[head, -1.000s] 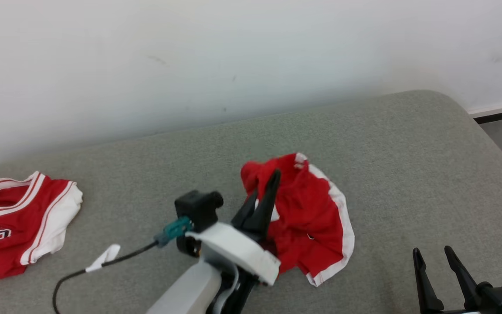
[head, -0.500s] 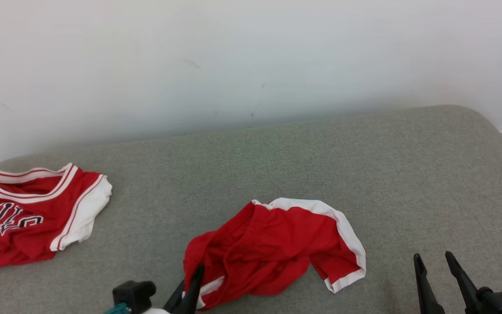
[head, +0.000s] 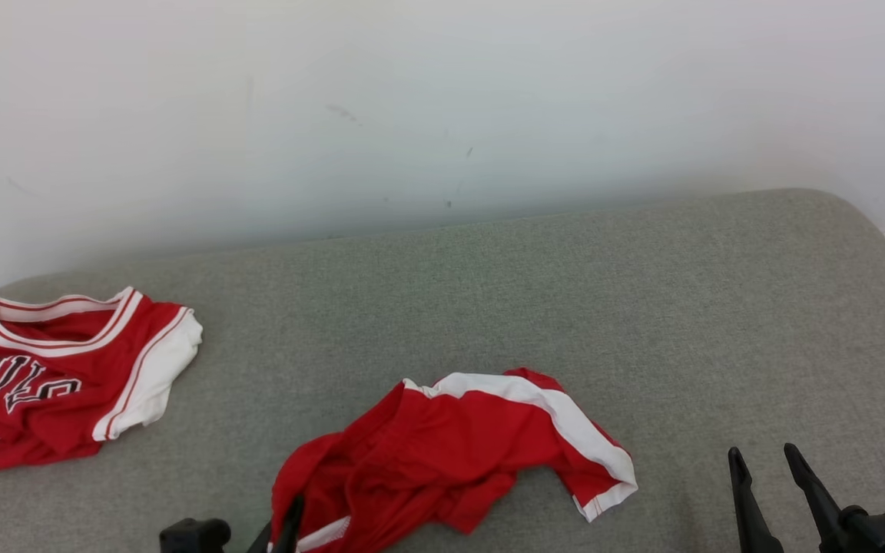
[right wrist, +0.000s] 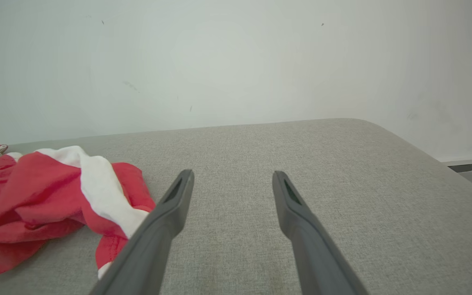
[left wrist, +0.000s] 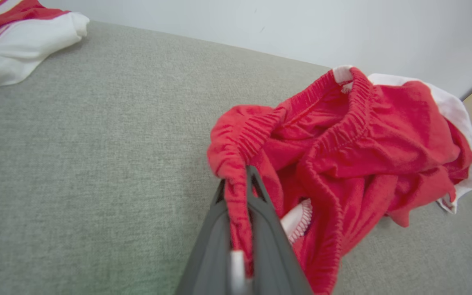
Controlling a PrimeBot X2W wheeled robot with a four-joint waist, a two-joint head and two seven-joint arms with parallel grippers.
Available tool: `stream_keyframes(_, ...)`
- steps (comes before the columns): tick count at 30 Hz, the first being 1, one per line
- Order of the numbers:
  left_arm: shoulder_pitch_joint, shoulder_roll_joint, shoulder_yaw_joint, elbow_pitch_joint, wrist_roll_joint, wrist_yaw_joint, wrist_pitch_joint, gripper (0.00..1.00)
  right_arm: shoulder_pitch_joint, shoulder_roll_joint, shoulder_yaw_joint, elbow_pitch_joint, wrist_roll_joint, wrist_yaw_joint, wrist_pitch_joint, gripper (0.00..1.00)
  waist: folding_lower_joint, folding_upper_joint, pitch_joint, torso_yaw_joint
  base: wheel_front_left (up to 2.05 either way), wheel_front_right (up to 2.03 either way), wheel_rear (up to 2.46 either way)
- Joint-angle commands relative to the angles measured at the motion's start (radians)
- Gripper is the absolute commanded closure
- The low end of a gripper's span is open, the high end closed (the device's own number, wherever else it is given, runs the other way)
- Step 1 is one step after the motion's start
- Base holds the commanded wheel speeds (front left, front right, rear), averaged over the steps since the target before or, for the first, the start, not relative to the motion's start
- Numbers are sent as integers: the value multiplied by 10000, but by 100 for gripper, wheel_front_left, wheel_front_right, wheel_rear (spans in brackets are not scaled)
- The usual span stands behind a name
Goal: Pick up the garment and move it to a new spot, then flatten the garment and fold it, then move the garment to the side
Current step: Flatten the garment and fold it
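Garment [head: 442, 453] in play: a pair of red shorts with white trim, crumpled on the grey upholstered surface [head: 642, 307] at the near edge of the head view, roughly centre. Your left tool [left wrist: 238, 180] is clamped tight on it. The left wrist view shows the 2 dark fingers [left wrist: 213, 246] pinching a bunched strip of the elastic waistband [left wrist: 260, 127], with red cloth running right down the gap. The rest of the shorts trails ahead and to the right of that tool, resting on the surface. I can't quite say whether the pinched end is lifted clear or dragging, because the head view cuts that tool off at the bottom edge.

Your right tool [head: 761, 455] sits low right, jaws spread wide with nothing in them, fingers pointing toward the wall [head: 442, 115].

Now the bit that matters. The shorts' long axis runs across you, left to right, with the waistband at the left tool and the white-banded leg hem [head: 565, 415] out at the right end. That hem is the free end. It lies nearer your right tool than your left, just off the inner side of its fingers in the right wrist view. My read is that flattening calls for the right arm to reach leftward and take that hem, with the left tool anchoring the waistband.

Far left, a red jersey [head: 51, 384] lies well apart from the shorts, so leave it be.
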Motion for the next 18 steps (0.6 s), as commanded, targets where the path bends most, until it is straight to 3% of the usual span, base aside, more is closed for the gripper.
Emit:
stream_keyframes(1, -5, -13, 152, 224, 204, 32, -3, 0, -5, -86, -58, 25, -60, 1, 10, 0, 0, 0, -8, -10, 0, 0, 0)
stream_keyframes(12, 261, 117, 1696, -116, 668, 437, -4, 0, 238, -35, -208, -79, -109, 1, 10, 0, 0, 0, -158, 117, 0, 0, 0)
stream_keyframes(18, -215, -37, 1402, -762, 689, 294, 198, 0, 250, 0, -139, -48, -137, 1, 10, 0, 0, 0, -211, 149, 0, 0, 0)
